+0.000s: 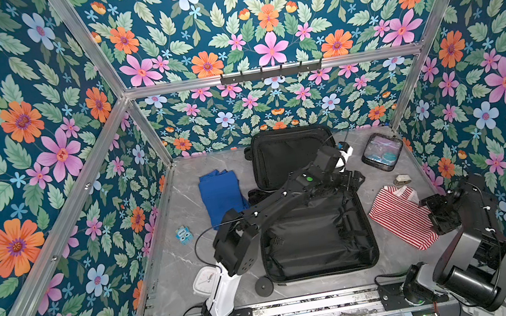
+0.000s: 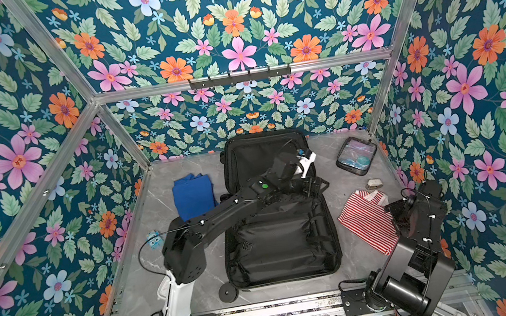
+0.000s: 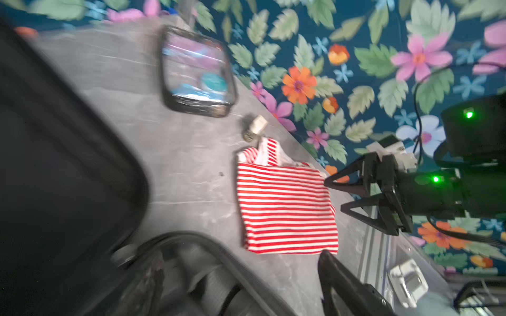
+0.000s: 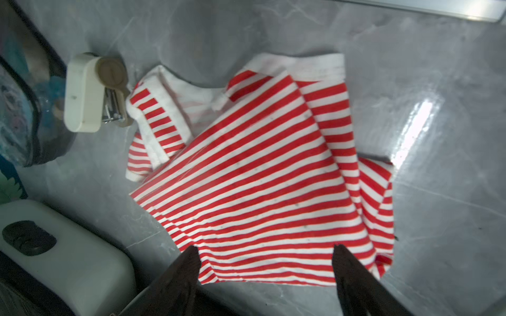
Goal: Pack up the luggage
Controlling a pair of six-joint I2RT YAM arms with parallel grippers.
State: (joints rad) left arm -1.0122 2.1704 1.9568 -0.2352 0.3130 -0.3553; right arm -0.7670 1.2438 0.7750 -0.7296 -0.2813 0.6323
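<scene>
1. In both top views the luggage (image 1: 318, 244) lies open at centre.
2. Cloth (image 1: 221, 193): just left of its upper half.
3. Pouch (image 1: 382, 152): upper right, apart from the luggage.
4. Shirt (image 1: 399, 221): right of the lower half.
5. Stapler (image 1: 402, 179): between shirt and pouch.
6. Clock (image 1: 202, 278): lower left.

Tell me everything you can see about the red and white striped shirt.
The striped shirt is soft, knit-looking fabric in red and white bands with white collar and sleeve trim. It lies loosely folded and rumpled on the grey marble table, right of the open luggage. A small white stapler-like object sits against its collar. The right gripper hangs open over its edge.
</scene>
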